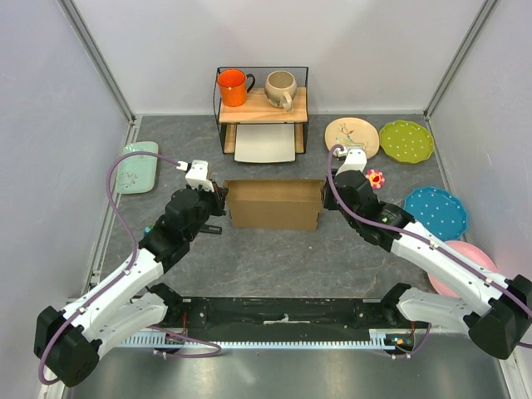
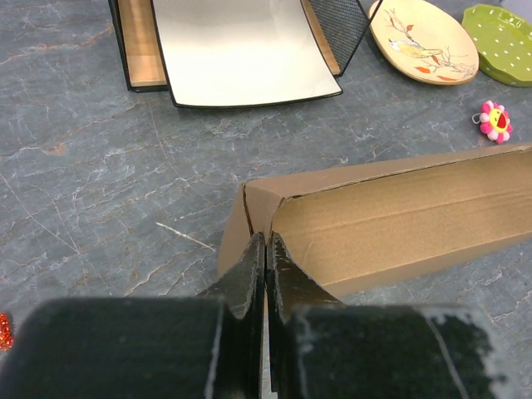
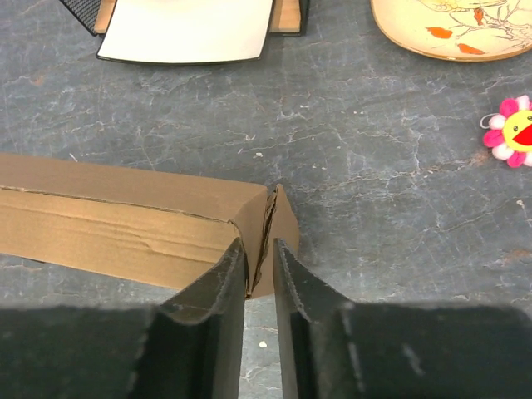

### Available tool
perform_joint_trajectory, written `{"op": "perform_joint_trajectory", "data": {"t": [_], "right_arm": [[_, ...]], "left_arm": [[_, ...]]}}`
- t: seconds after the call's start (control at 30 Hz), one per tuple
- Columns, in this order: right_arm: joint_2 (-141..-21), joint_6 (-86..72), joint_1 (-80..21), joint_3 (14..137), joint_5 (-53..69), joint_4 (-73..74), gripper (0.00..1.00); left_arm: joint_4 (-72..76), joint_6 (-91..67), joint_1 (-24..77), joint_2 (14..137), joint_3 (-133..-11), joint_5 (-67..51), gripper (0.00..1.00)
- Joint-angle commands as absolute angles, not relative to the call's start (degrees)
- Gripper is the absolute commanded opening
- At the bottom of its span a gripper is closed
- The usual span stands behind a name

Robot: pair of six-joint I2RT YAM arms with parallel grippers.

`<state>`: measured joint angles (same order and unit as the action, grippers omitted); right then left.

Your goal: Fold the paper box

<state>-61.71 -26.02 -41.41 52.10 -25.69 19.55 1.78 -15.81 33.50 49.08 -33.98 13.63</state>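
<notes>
Brown paper box (image 1: pixel 274 205) is sitting centred: left gripper (image 2: pixel 266 248) is touching its left end, jaws closed; right gripper (image 3: pixel 259 249) is straddling its right end, jaws narrowly parted.

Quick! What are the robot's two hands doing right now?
Left gripper: shut, tips at the paper box end.
Right gripper: slightly open, fingers either side of the box's other end.

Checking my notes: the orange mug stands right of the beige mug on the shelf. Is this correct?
No. The top external view shows the orange mug standing left of the beige mug on the shelf.
</notes>
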Motion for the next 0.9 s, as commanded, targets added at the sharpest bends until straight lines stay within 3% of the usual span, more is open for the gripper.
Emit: {"op": "perform_joint_trajectory", "data": {"t": [0.0,0.17,0.87], "right_arm": [[-61.9,-25.3,-41.1,53.9,-26.0,17.7,0.17],[-61.3,-25.1,-41.2,52.3,-26.0,17.7,0.00],[-60.4,-30.1,-41.6,33.7,-27.1,17.3,0.00]], "left_arm": [[3.7,-16.5,33.4,48.7,-34.3,15.0,0.02],[3.7,-16.7,33.4,49.1,-34.2,14.9,0.02],[4.2,-18.4,33.4,50.3,-33.3,14.2,0.02]]}}
